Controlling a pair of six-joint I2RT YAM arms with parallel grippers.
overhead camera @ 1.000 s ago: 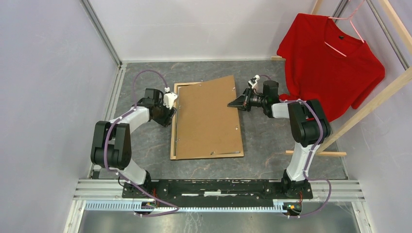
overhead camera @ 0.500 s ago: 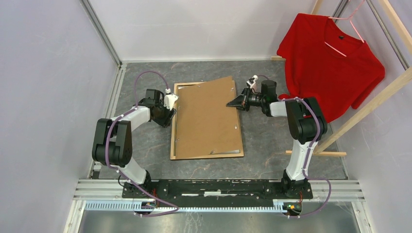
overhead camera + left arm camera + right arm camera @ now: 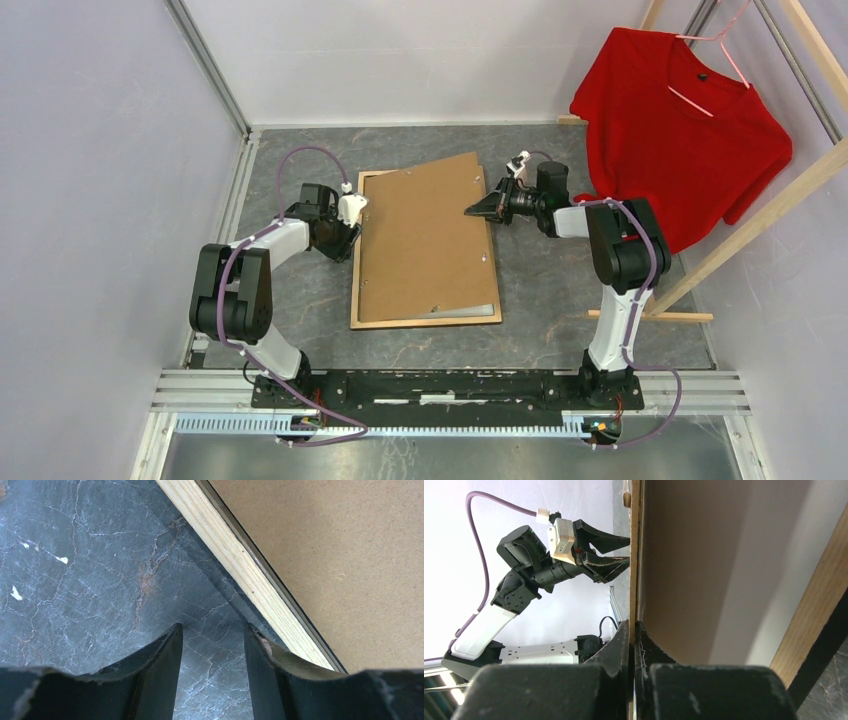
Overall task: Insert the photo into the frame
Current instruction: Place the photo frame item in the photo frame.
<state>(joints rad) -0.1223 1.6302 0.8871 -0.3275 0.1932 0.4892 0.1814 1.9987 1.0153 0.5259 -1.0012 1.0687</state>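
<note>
Plain brown backing board point(image 3: 425, 240) lies skewed over the thin, wood-backed rectangular frame point(image 3: 425, 322) — right gripper point(image 3: 631, 625) pinching the board's edge, left gripper point(image 3: 212, 628) spread, empty — seating not yet done; photo unseen.

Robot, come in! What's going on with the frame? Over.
Right pincer shut on backing board edge. Left pincer open beside frame, holding nothing. Board covers frame; photo not visible.

Frame point(image 3: 356, 270): inside covered by the backing board point(image 3: 425, 240) in the overhead view.
Grey strip point(image 3: 470, 310) by the frame's near rail: too small to identify.
Wooden rack point(image 3: 760, 217): cut off at top and right edges.
Left gripper point(image 3: 212, 630), wrist view: finger bases cut off below.
</note>
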